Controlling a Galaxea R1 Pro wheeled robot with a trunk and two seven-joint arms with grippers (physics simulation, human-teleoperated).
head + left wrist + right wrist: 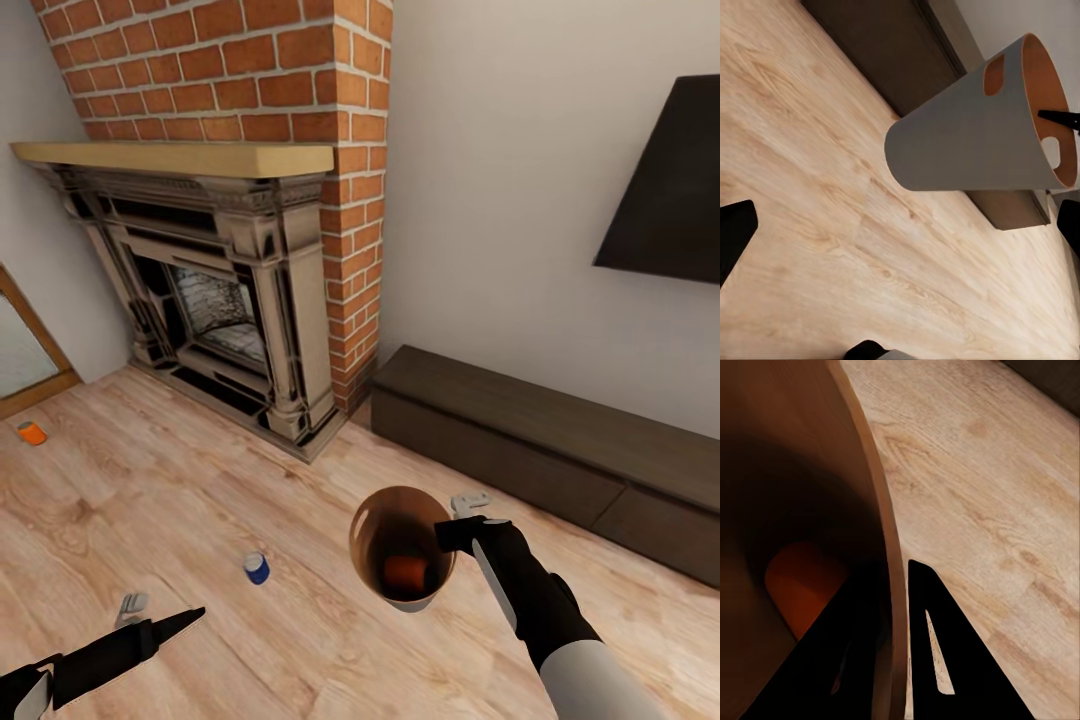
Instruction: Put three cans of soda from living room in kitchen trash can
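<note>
Head view: brick-topped fireplace at the far left corner of the wood floor, long dark bench along the far wall, dark TV above it. Orange can lying on the floor near the left edge, dark blue can standing on open floor nearer the middle, well apart from each other. Left arm low at the near left edge, stretched toward the blue can, left tool short of it; spread or closed, cannot tell. Right arm raised from the near right corner, right tool pinching the rim of the trash can, held off the floor, mouth tilted toward the camera, second orange can at its bottom. Left wrist view: bin's pale grey outside in the air before the bench, handle cut-outs visible, orange-brown inside at the mouth. Right wrist view: fingers astride the bin wall, one inside, one outside, clamped on it; orange can inside.
</note>
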